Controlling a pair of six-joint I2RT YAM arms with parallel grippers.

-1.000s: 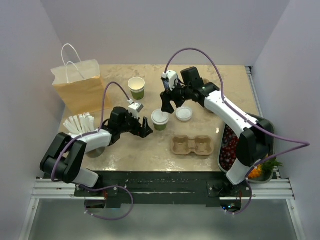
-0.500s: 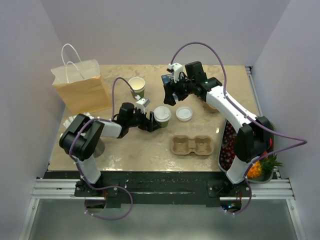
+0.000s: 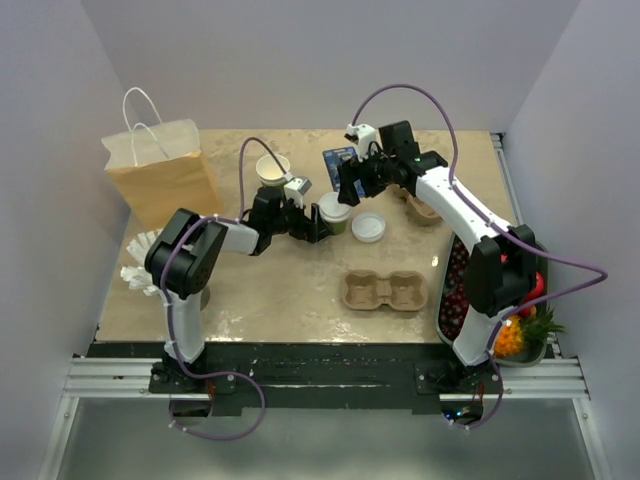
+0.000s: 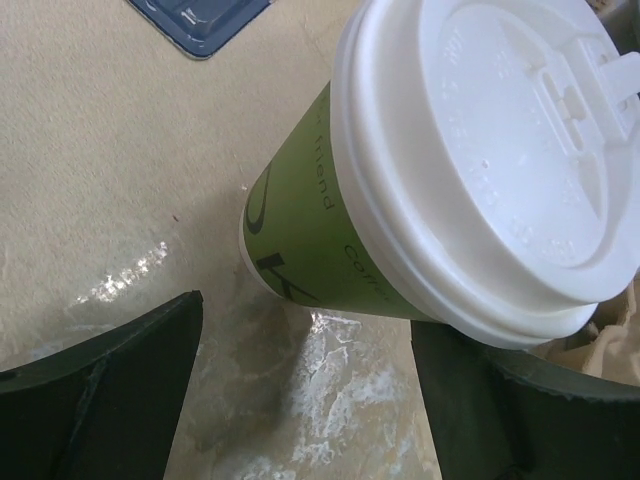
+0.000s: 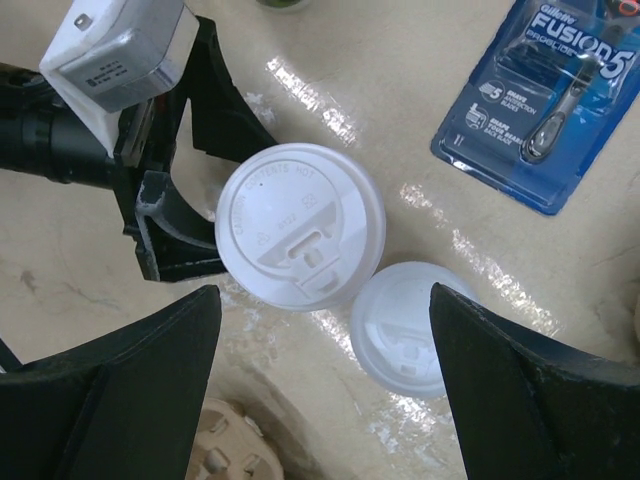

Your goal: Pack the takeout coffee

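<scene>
The bench (image 3: 300, 300) carries everything. The brown paper bag (image 3: 165, 180) stands upright at its far left corner, mouth up, presumably so a cup can be lowered in from above. The moulded cup carrier (image 3: 385, 291) lies flat toward the near edge, right of centre, both wells up and unfilled; it looks like the likely seat for the cup.

The left pincer (image 3: 305, 224) comes in low from the left side, its jaws spread and just short of the cup's body. In the left wrist view there is clear bench between the left-hand finger and the cup wall, while the other finger's gap is hidden under the lid, so I judge nothing is clamped yet. The right pincer (image 5: 315, 380) hangs above the cup, jaws wide and holding nothing, perhaps kept out of the left arm's way.

The takeout coffee (image 3: 334, 211) stands about mid-bench, somewhat toward the far edge, just beside a loose white lid (image 3: 368, 227) lying flat on its right. The lidless cup (image 3: 272, 170) stands apart, nearer the far edge.

The coffee is upright: base on the bench, lid up, long axis vertical. Its lean in the left wrist view is probably only camera angle. The lid's sip tab faces roughly toward the loose lid.
</scene>
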